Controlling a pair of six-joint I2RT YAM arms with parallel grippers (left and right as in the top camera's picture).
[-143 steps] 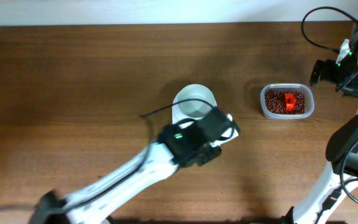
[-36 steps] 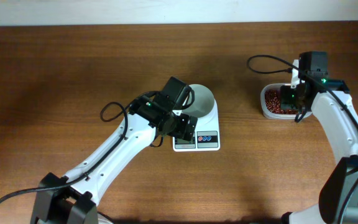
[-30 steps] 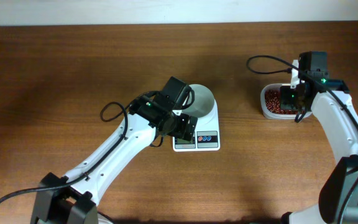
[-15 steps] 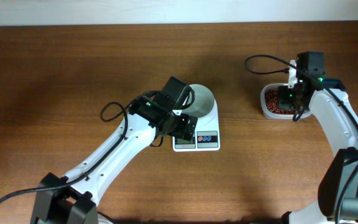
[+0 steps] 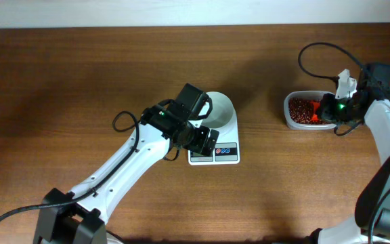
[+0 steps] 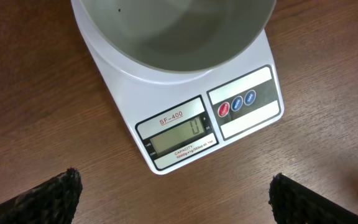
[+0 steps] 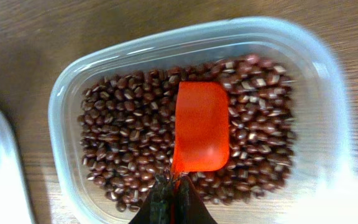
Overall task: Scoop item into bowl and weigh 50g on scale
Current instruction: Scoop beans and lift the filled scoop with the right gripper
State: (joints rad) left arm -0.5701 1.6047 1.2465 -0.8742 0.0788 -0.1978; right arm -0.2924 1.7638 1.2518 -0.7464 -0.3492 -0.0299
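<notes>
Left arm (image 5: 134, 163) stretched diagonally, left hand (image 6: 178, 196) facing down, fingers spread wide; right arm (image 5: 388, 129) bent inward, right hand (image 7: 171, 190) pinched tight on the orange scoop (image 7: 201, 127).

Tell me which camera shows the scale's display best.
The left wrist view: the display sits close and sharp, its digit legible as 0. Overhead, the scale is small and the display unreadable. The right wrist view does not show it.
</notes>
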